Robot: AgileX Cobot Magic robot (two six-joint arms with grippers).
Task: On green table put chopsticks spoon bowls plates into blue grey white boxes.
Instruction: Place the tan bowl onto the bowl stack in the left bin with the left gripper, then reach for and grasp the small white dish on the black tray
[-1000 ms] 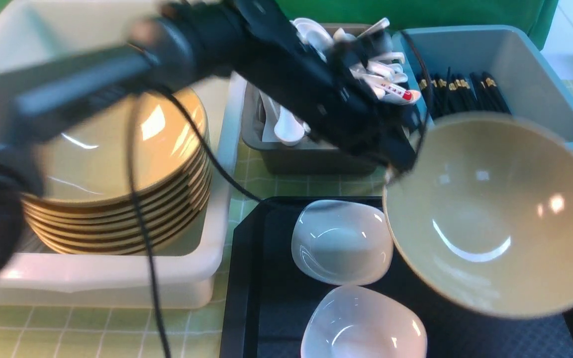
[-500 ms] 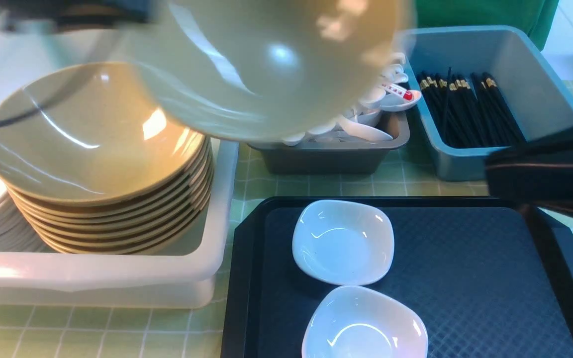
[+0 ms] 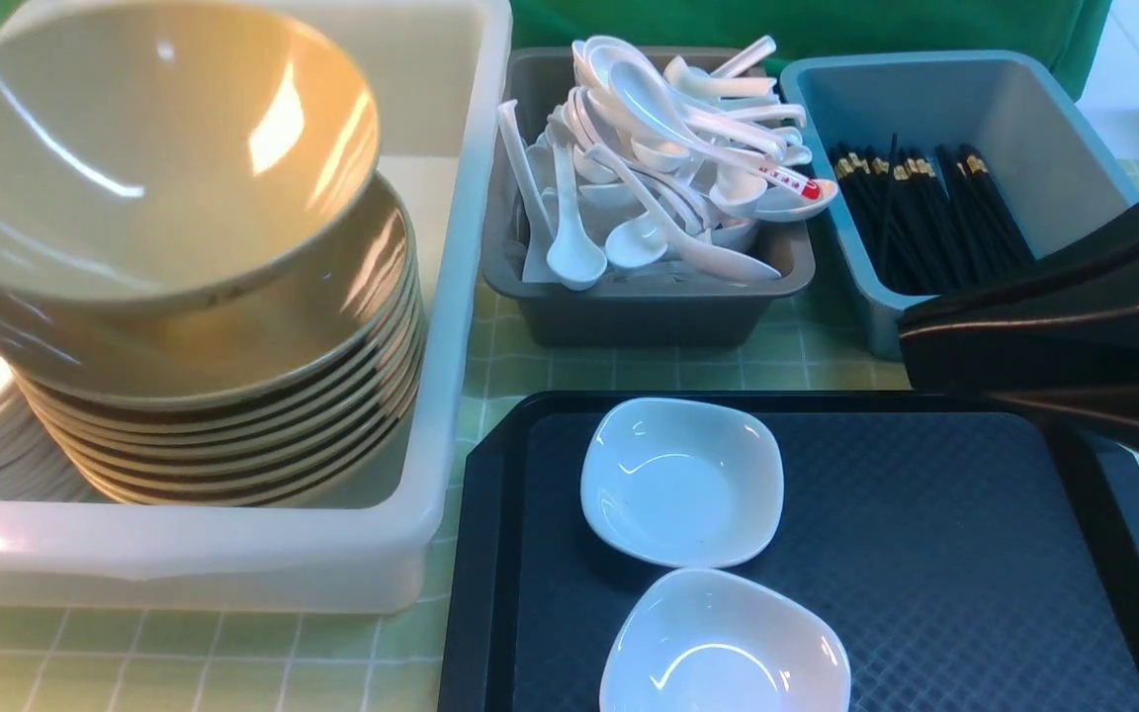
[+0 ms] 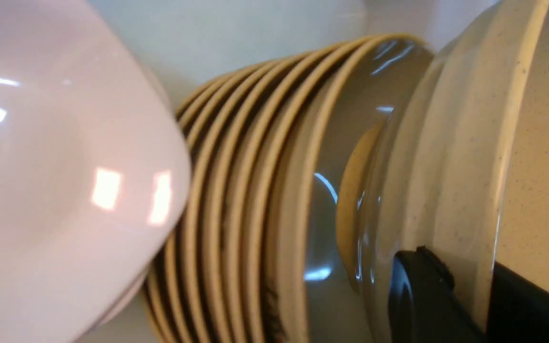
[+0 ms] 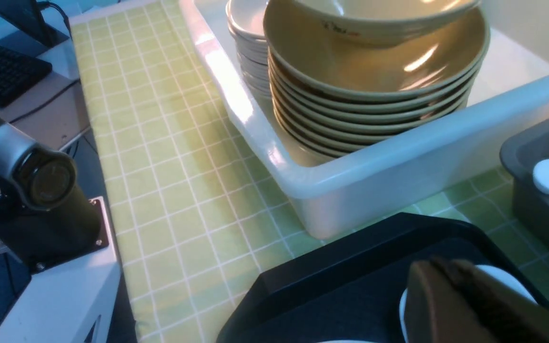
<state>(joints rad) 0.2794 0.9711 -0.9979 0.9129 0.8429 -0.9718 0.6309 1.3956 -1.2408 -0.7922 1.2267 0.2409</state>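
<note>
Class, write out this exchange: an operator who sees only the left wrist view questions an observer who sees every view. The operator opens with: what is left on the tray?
Observer: A far plate and a near plate sit on the tray.
Operator: Where is the right gripper?
Observer: The right gripper, shut and empty, hangs above the tray's right side.
Operator: Where are the chopsticks?
Observer: The chopsticks lie in the blue box.
</note>
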